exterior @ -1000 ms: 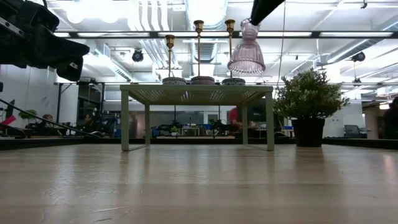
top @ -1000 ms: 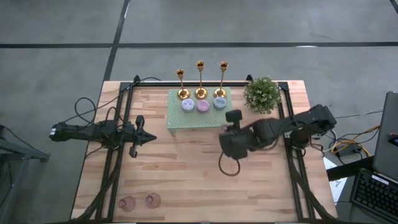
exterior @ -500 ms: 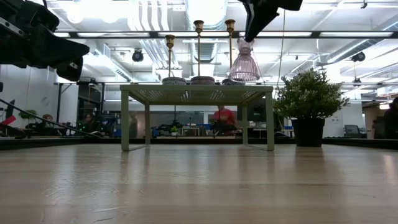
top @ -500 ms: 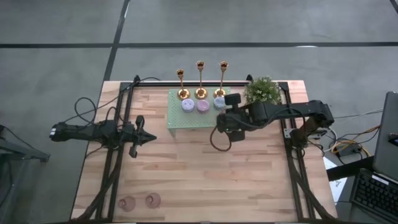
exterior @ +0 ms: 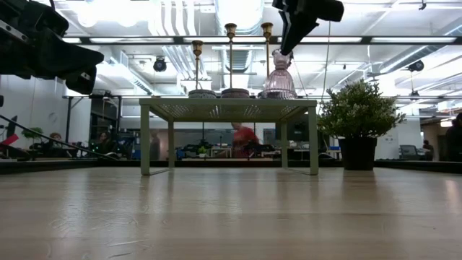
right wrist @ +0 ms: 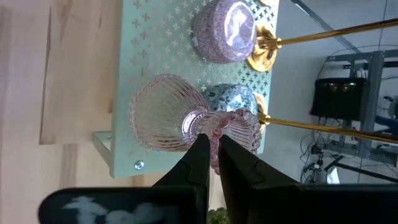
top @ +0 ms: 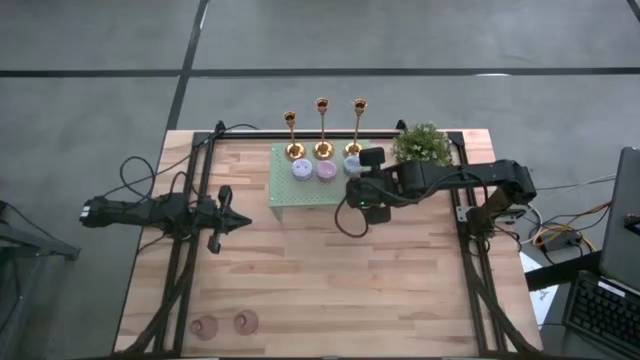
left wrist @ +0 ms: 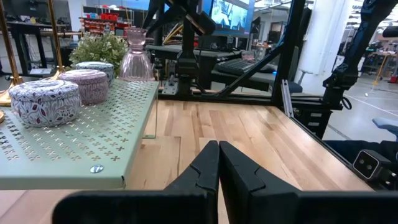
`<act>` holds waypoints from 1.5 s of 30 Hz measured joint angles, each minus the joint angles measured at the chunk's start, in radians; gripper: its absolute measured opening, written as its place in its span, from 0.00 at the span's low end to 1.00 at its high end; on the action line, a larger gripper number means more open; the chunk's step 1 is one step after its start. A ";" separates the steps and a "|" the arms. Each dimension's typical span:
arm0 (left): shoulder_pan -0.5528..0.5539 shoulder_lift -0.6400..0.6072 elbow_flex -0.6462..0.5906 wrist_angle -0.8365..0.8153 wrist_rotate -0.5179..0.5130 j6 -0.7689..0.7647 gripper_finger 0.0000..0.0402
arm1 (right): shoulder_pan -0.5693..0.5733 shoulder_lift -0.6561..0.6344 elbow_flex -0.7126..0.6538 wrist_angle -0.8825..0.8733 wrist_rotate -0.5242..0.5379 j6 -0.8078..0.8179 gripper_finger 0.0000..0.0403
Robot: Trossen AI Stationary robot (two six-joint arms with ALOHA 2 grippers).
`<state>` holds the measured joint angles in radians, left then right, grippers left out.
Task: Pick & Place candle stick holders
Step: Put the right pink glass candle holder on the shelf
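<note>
My right gripper [exterior: 286, 45] is shut on a pink ribbed glass holder [exterior: 279, 76] over the pale green stand's [top: 318, 190] near right corner. Three gold candlesticks [top: 322, 128] stand by their round bases along the stand's far edge. Three small round patterned holders [top: 326, 169] sit in front of them. Two pink glass holders [top: 225, 324] stand at the table's near left. My left gripper [left wrist: 218, 163] is shut and empty, left of the stand. My right gripper pinches the pink holder's beaded cup between its two fingers, above the narrow neck. The fingers slant down from above and the right. The holder is upright, its foot level with the stand's top; whether it rests there I cannot tell.
A bushy potted plant [top: 420, 150] stands right of the stand, close to my right arm. A black cable loop [top: 350, 225] hangs below my right gripper. Bare wooden table [top: 330, 290] lies on the near side.
My right gripper has carried the pink holder toward the table's far edge and the stand, at about the same height. The holder has stayed upright and has come over the stand's top.
</note>
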<state>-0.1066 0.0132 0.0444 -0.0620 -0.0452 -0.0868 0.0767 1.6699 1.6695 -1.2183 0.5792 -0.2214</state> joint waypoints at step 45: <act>0.000 0.001 0.000 0.000 0.000 0.000 0.04 | -0.025 0.000 -0.067 0.093 0.027 -0.048 0.05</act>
<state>-0.1066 0.0139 0.0444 -0.0620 -0.0452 -0.0868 0.0513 1.6699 1.6024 -1.1252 0.6065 -0.2698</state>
